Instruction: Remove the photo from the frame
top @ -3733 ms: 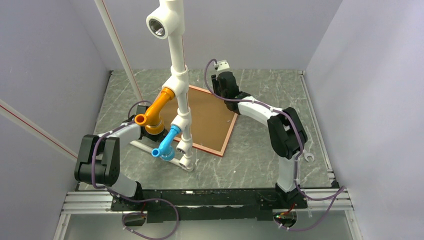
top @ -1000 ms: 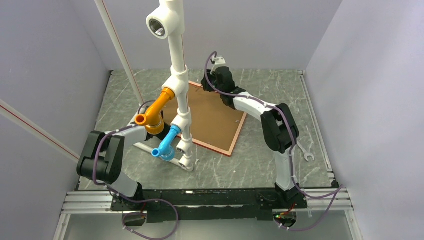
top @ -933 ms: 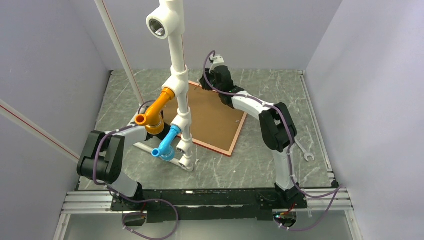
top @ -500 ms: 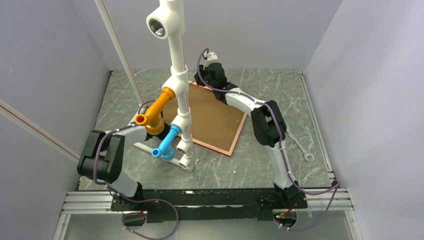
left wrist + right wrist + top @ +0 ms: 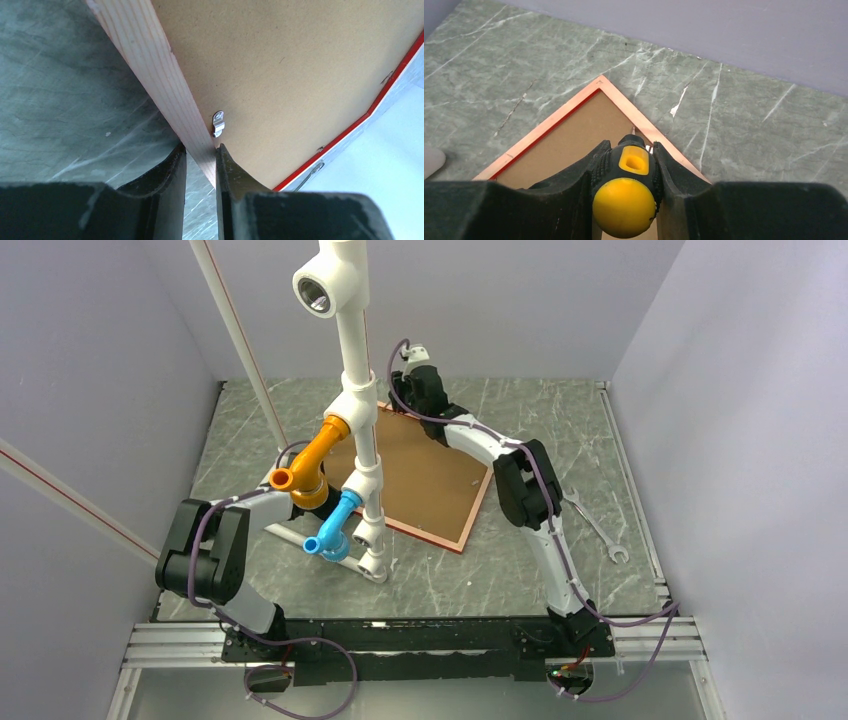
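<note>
The red frame (image 5: 478, 508) lies face down on the table, with its brown backing board (image 5: 420, 475) up. The photo is hidden under the board. My left gripper (image 5: 201, 152) is shut on the frame's wooden rail (image 5: 160, 85), next to a metal clip (image 5: 218, 123). In the top view it is hidden behind the orange pipe fitting. My right gripper (image 5: 630, 150) is shut on a yellow-and-black screwdriver (image 5: 626, 200). It holds the tip down at the frame's far corner (image 5: 600, 80), where the gripper (image 5: 408, 402) also shows in the top view.
A white pipe stand (image 5: 358, 420) with an orange fitting (image 5: 308, 462) and a blue fitting (image 5: 335, 525) rises over the frame's left part. A wrench (image 5: 597, 532) lies on the table at the right. Grey walls close in the left, back and right sides.
My right gripper has moved left along the frame's far edge to the far corner, still holding the screwdriver. The frame turned slightly earlier on. The left arm has moved slightly to the right.
</note>
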### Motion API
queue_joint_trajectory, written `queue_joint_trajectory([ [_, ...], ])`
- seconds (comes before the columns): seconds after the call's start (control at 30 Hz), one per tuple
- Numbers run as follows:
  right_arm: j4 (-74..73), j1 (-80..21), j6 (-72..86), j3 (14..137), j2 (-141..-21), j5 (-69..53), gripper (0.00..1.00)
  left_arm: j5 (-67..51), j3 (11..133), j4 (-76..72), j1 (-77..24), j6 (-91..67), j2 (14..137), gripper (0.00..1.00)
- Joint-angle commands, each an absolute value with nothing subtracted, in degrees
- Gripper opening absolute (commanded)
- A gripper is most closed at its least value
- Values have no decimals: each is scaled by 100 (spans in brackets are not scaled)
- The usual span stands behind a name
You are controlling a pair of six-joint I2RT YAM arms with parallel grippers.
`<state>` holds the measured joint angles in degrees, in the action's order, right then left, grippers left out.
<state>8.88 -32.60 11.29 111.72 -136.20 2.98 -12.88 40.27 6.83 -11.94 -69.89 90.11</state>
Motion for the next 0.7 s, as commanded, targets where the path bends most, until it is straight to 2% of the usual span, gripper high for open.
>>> queue_joint_trajectory([
  [0.0, 930, -3342, 793, 11403, -13558, 674, 0, -1265, 3894, 1108, -1245, -6704, 9267, 12],
  [0.23, 663, -3433, 336, 11321, -13448, 1230, 0, -1315, 3920, 1108, -1181, -6706, 9288, 12],
  [0.67, 854, -3463, 365, 10232, -12722, 1385, 0, -1274, 3945, 1128, -1037, -6693, 9257, 12],
])
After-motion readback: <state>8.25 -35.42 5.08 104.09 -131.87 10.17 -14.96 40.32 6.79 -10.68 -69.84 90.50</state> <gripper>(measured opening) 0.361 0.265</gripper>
